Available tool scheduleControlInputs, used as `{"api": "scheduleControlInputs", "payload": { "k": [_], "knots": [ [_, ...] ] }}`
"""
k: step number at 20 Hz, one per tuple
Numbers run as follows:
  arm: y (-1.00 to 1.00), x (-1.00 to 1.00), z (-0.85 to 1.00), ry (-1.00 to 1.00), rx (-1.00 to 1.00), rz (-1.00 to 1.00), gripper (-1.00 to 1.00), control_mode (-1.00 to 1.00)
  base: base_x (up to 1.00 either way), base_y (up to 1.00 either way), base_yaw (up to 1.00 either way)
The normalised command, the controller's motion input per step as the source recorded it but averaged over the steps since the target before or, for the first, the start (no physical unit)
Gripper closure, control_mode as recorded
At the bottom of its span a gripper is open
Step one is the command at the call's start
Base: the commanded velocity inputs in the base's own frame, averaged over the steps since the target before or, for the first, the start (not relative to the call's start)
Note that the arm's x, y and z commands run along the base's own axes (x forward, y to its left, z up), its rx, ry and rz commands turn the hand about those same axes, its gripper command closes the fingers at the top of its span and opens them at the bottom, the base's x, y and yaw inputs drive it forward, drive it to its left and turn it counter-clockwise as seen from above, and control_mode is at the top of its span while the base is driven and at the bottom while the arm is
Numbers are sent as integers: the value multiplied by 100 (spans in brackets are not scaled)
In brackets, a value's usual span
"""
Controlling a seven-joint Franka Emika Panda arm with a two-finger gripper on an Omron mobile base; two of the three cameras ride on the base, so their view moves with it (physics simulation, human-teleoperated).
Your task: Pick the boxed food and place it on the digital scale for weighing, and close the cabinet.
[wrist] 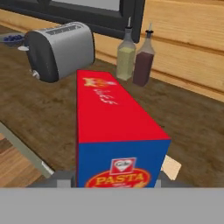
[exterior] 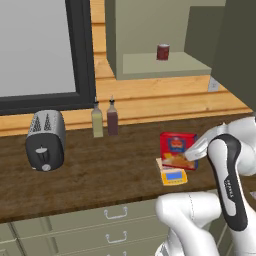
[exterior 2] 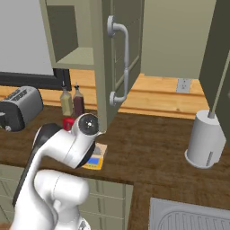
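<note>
I see the box [exterior: 177,148] tilted over the scale [exterior: 173,176] on the counter [exterior: 100,170], its lower edge at the scale's plate. My tool [exterior: 191,152], reaching down from the bent arm, grips the box. The cabinet [exterior 2: 117,54] door stands open.

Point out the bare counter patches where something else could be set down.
Bare wood lies between the toaster and the boxed food, in front of the two bottles. More lies between the digital scale and the white canister. It is crowded around the scale, where the box and end effector sit.
</note>
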Motion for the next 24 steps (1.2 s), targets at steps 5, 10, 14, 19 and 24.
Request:
{"api": "scheduleControlInputs", "payload": {
  "k": [5,10,14,19,24],
  "knots": [
    [12,18,-70,-16,8,1,100,-100,0,0,0],
    [0,19,-5,0,6,1,100,-100,0,0,0],
    [0,29,-17,-7,0,1,100,-100,0,0,0],
    [0,17,-39,-32,0,0,100,-100,0,0,0],
    [-7,20,-30,-12,0,0,100,-100,0,0,0]
  ]
}}
